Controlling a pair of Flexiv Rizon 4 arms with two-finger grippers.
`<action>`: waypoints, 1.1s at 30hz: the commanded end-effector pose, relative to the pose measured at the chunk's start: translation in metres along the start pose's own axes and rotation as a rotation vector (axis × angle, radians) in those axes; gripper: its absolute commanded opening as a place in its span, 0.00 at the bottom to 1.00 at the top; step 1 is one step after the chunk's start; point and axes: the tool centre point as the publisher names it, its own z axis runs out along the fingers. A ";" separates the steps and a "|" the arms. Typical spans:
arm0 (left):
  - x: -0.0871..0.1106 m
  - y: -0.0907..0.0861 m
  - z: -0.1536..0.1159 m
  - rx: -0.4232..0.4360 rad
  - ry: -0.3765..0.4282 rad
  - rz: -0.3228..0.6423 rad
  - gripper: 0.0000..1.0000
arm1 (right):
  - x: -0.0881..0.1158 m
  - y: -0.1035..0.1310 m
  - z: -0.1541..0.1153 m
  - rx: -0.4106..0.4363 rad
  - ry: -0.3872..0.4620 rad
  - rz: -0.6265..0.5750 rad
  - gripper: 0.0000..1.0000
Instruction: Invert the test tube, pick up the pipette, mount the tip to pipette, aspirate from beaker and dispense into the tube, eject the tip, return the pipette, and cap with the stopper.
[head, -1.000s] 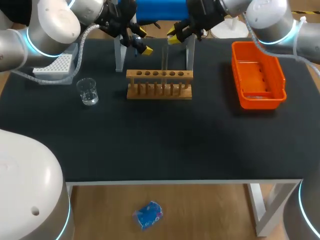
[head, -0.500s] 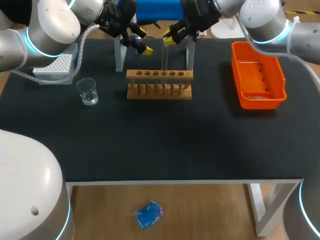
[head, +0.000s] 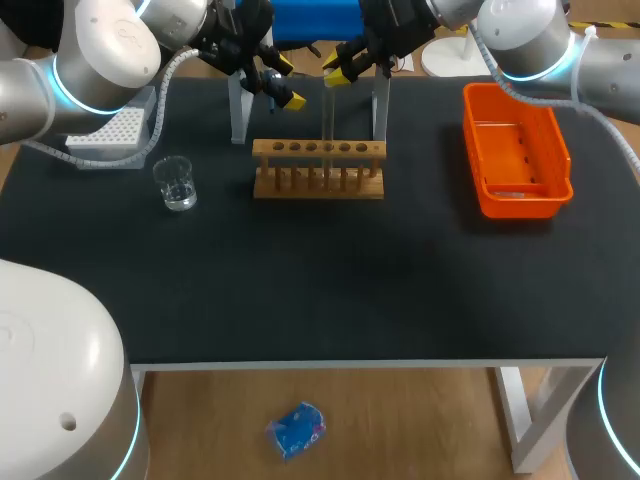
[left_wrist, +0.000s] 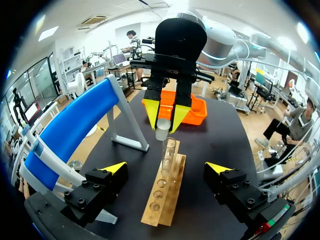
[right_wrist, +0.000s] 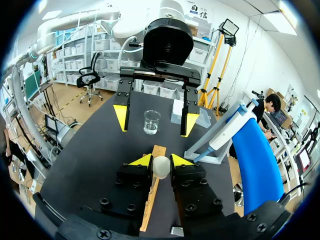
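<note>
Over the last second the right gripper (head: 337, 70) is drifting along the bench's (head: 300, 290) far edge toward its middle, bringing itself over the tube (head: 328, 110), while the left gripper (head: 288, 83) is keeping its place. The right gripper is clenching the white stopper (right_wrist: 161, 166) between its yellow tips and is hanging just above the tube's open mouth, not yet touching it as far as the left wrist view shows. The tube is standing upright in the wooden rack (head: 318, 170) near the middle of the far edge. The left gripper is hovering released, holding nothing, just beside the tube on the side toward the beaker (head: 176, 185), which is sitting toward the left edge; the orange bin (head: 515, 205) is lying near the right edge. Capping looks like the step in hand, with little else left of the task. From here the stopper is risking a miss: if it is coming down off-centre it could catch the glass rim, tilting the tube in its hole or slipping out of the fingers and rolling off. Pressing too hard could crack the thin glass or rock the light rack. Letting go before the stopper is seating could leave it perched loose.
</note>
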 end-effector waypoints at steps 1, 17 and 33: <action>-0.001 -0.001 -0.001 -0.004 0.004 -0.001 1.00 | -0.002 0.001 0.003 0.004 0.012 0.000 0.00; -0.001 -0.001 -0.001 -0.004 0.004 -0.001 1.00 | 0.006 -0.005 0.009 -0.002 0.025 0.020 0.00; -0.001 -0.001 -0.001 -0.004 0.004 -0.001 1.00 | 0.005 -0.006 0.003 0.007 0.016 0.017 0.00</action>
